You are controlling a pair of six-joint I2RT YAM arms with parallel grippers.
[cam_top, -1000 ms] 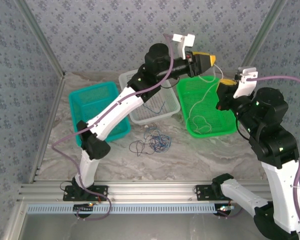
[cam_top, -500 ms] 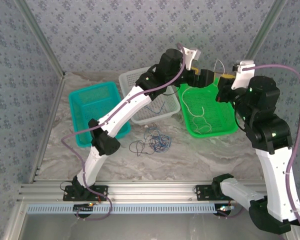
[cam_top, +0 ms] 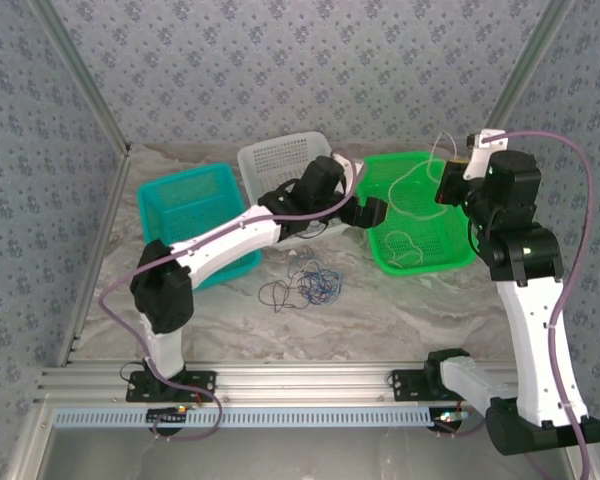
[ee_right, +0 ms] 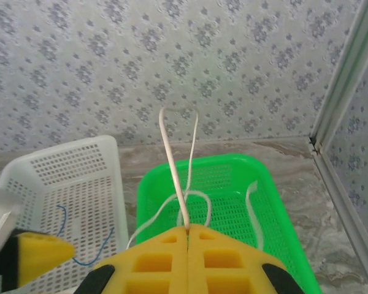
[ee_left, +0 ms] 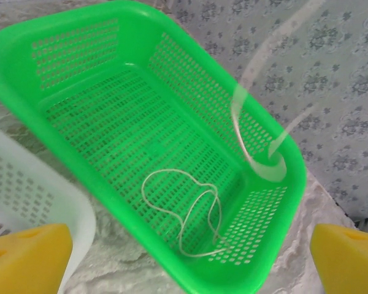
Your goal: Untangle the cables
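The right end effector (ee_right: 188, 229) is clenched hard, yellow fingers pressed together with a white cable (ee_right: 175, 153) pinched between them, up above the green basket (cam_top: 435, 250). From the pinch the cable climbs in a narrow loop against the wallpaper, and its other strands droop down into the basket below. In the left wrist view one of those hanging strands is just a pale blur in front of the basket's far corner.

Down on the green basket's floor lies a second white cable (ee_left: 187, 214), curled in a couple of loose loops towards the near end, touching nothing but the mesh.

Over to the left end effector (cam_top: 372, 213): it hovers well above where the white basket (cam_top: 280, 150) and the green one meet. It's released, its fingers (ee_left: 27, 254) spread wide with nothing between them, pointing into the green basket. The white basket holds a thin blue cable (ee_right: 108, 240) on its floor.

Out on the marble surface (cam_top: 400, 310), in front of the white basket, sits the tangle of cables (cam_top: 308, 283). Blue, black and pale strands are knotted into one small heap, well apart from both end effectors. The teal basket (cam_top: 185, 210) stands at the far left, with the left arm stretched across its near corner.
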